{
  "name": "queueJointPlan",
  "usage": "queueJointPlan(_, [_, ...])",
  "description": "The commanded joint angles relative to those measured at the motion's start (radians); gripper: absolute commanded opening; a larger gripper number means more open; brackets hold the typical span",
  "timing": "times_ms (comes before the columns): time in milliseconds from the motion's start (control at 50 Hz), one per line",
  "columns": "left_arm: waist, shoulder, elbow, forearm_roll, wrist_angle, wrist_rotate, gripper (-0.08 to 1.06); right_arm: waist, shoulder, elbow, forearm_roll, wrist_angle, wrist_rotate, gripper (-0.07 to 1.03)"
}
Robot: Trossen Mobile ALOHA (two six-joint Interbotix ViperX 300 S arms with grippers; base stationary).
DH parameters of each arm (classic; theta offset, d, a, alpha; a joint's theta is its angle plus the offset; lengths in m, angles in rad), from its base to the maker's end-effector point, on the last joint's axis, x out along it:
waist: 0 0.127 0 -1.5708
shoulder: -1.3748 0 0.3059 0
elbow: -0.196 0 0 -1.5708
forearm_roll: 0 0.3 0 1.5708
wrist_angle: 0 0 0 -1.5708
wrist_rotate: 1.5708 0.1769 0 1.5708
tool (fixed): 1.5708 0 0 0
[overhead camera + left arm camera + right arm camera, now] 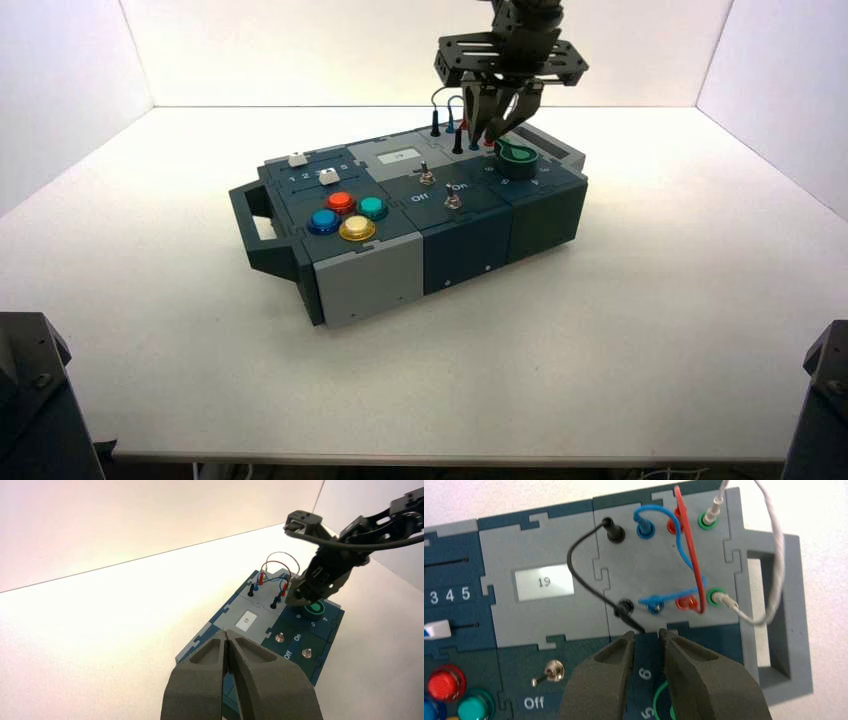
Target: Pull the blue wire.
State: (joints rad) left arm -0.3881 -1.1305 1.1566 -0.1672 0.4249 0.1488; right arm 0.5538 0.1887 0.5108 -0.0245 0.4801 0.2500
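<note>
The blue wire point(680, 547) runs in a small loop between a far blue plug point(644, 529) and a near blue plug point(655, 603) on the grey socket panel of the box point(370, 270). It also shows in the left wrist view point(266, 580). My right gripper point(646, 634) is open and empty. It hangs over the panel's near edge, its fingertips point(630, 636) just short of the near blue plug. In the high view the right gripper point(497, 128) stands above the wires at the box's far right. My left gripper point(227, 635) is shut and empty, away from the wires.
A black wire point(574, 565), a red wire point(689, 545) and a white wire point(776, 545) share the panel. Close by are a display reading 19 point(543, 582), a green knob point(517, 152), toggle switches point(427, 176), coloured buttons point(357, 229) and the box's handle point(784, 620).
</note>
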Motion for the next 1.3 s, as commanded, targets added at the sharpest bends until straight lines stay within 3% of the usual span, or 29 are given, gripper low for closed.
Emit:
queueJointPlan(20, [0.003, 0.006, -0.029, -0.002, -0.006, 0.002, -0.03, -0.002, 0.0, -0.049, -0.003, -0.006, -0.003, 0.28])
queueJointPlan(660, [0.003, 0.006, -0.031, 0.0, -0.006, 0.002, -0.03, -0.029, 0.054, -0.103, -0.006, -0.002, -0.003, 0.25])
queueJointPlan(820, [0.003, 0.006, -0.031, -0.002, -0.006, 0.002, -0.03, -0.034, 0.074, -0.11, -0.005, 0.002, -0.002, 0.07])
queueJointPlan(1000, [0.003, 0.008, -0.031, -0.002, -0.006, 0.002, -0.03, -0.046, 0.086, -0.12, -0.005, 0.002, -0.002, 0.04])
queueJointPlan(1100, [0.003, 0.008, -0.031, -0.002, -0.006, 0.002, -0.03, -0.054, 0.091, -0.123, -0.005, 0.0, -0.002, -0.02])
queueJointPlan(1300, [0.003, 0.008, -0.031, -0.002, -0.006, 0.002, -0.03, -0.055, 0.081, -0.126, -0.006, 0.002, -0.002, -0.02])
